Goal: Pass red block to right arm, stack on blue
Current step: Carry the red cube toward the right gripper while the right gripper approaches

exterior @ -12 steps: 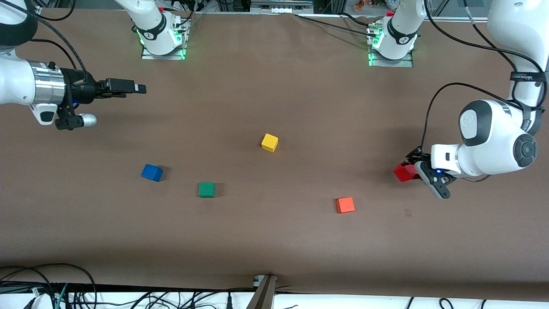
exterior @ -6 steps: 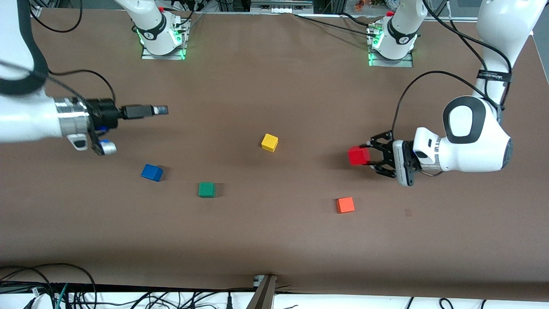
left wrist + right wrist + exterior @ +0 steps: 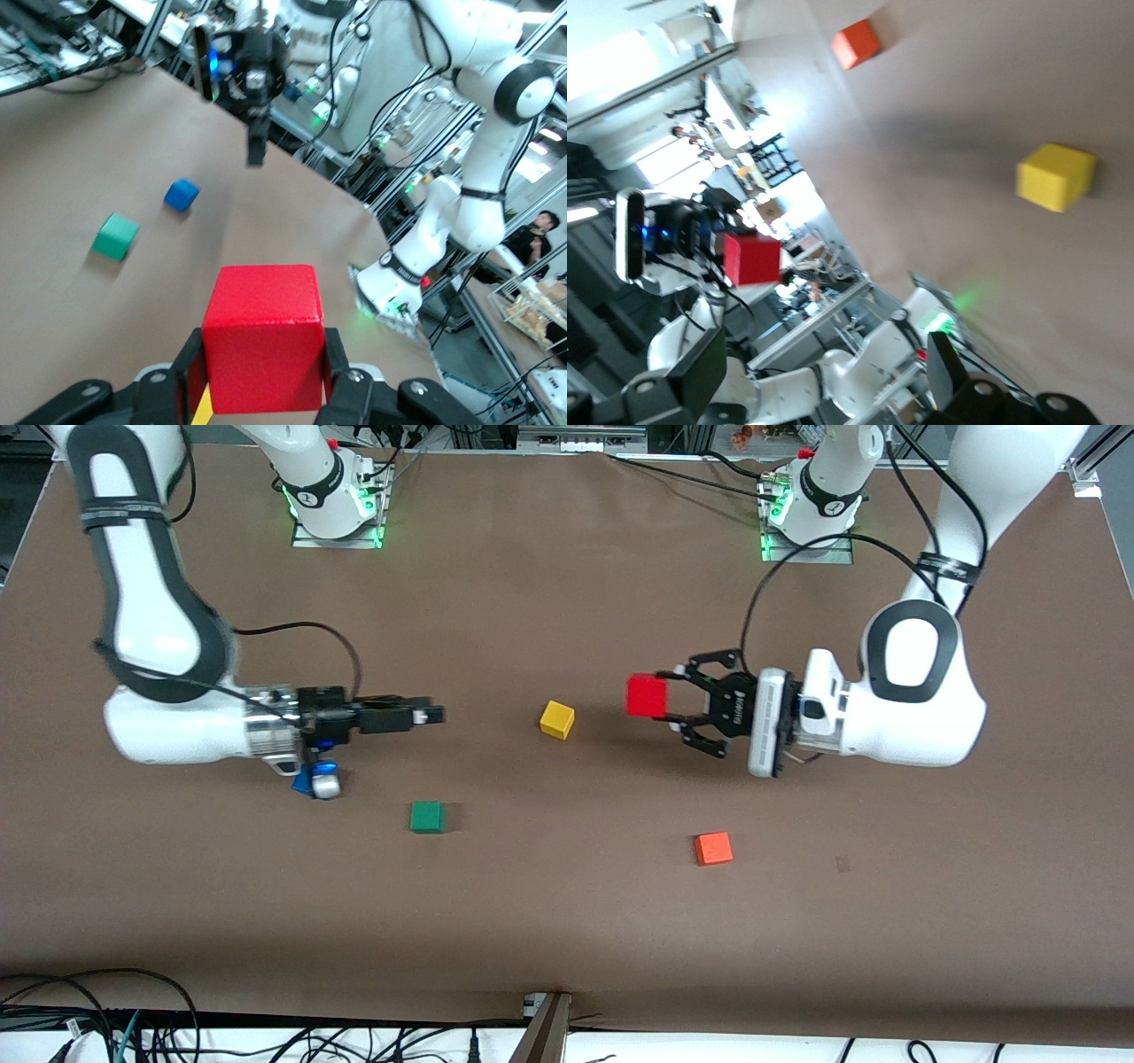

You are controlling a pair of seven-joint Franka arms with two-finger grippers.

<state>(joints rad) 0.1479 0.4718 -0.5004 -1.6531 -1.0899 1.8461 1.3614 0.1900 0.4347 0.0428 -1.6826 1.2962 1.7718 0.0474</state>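
Note:
The red block (image 3: 646, 695) hangs in the air over the table beside the yellow cube, with my left gripper (image 3: 663, 700) shut on it. In the left wrist view the red block (image 3: 263, 348) fills the space between the black fingers (image 3: 189, 365). My right gripper (image 3: 431, 715) points level at the block from the right arm's end of the table, a wide gap apart, and stands open with nothing between its fingers (image 3: 709, 363). The blue cube (image 3: 182, 194) lies on the table; in the front view only a corner of the blue cube (image 3: 301, 784) shows under the right wrist.
A yellow cube (image 3: 557, 719) lies mid-table, between the two grippers. A green cube (image 3: 426, 816) and an orange cube (image 3: 713, 848) lie nearer to the front camera. The arm bases (image 3: 335, 509) stand at the table's back edge.
My left arm has carried the red block up and toward the table's middle. My right arm has swung in toward the middle too and now covers most of the blue cube.

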